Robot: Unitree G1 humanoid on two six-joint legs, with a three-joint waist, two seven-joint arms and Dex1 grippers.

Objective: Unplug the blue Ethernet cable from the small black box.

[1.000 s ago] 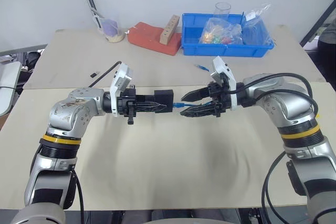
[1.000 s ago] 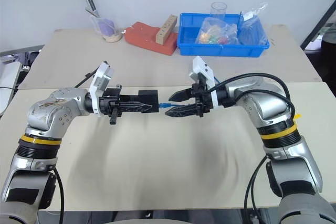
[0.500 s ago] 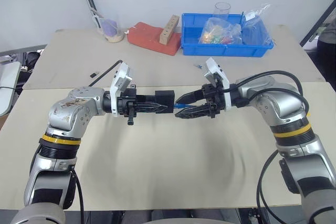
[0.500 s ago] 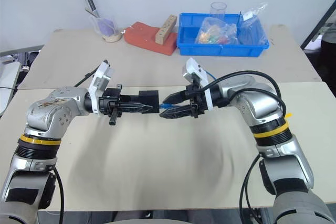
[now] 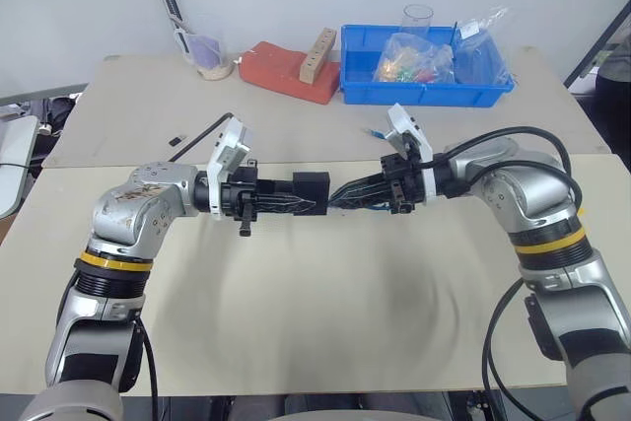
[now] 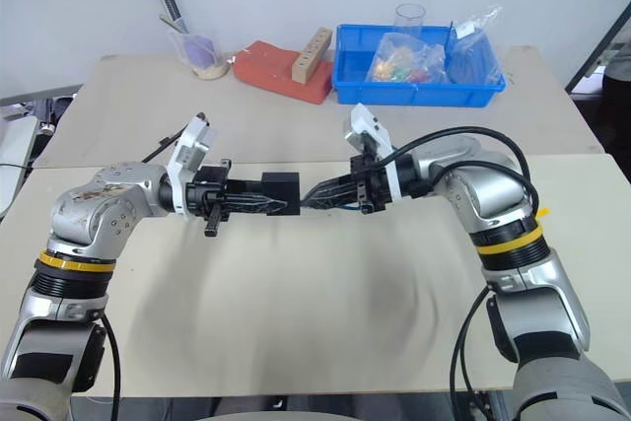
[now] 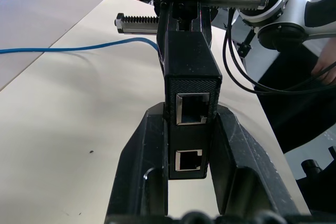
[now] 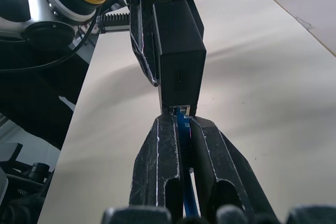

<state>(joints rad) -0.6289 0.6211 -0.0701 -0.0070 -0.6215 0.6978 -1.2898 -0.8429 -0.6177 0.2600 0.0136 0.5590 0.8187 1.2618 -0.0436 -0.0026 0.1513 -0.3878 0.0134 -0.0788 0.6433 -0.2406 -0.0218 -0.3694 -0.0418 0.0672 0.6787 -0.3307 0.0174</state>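
**Both grippers clamped, plug still seated**

Holding the small black box (image 5: 312, 187) above the table (image 5: 296, 342), pinched between the left gripper (image 5: 314, 203) fingers. Pinching the blue Ethernet cable (image 8: 182, 125) just behind its plug with the right gripper (image 8: 180, 128); fingers narrowed tight onto the cord, tips almost touching the box face. Plug reading as still in the port, so the pull itself looking not yet done. Trailing away from the box over the table, the rest of the blue cord (image 7: 79, 48).

Risks, judged from here:
- Slipping along the cord instead of drawing the plug, if the latch tab is not pressed; the grip looks to sit on the cord rather than on the tab.
- Straining or kinking the cord at the plug if pulling off-axis from the port.
- Twisting the box out of the left fingers, given the narrow hold on its sides.
- Dropping the box to the table if both happen together.

Around the box:
- Beyond it, toward the far edge, a blue bin (image 5: 426, 94) with bagged items, a red block (image 5: 286, 71) and a wooden piece (image 5: 315, 56).
- To the far left of it, a small cup (image 5: 211, 56).
- Nothing standing between the grippers other than the box itself; pull path away from the box looking free.
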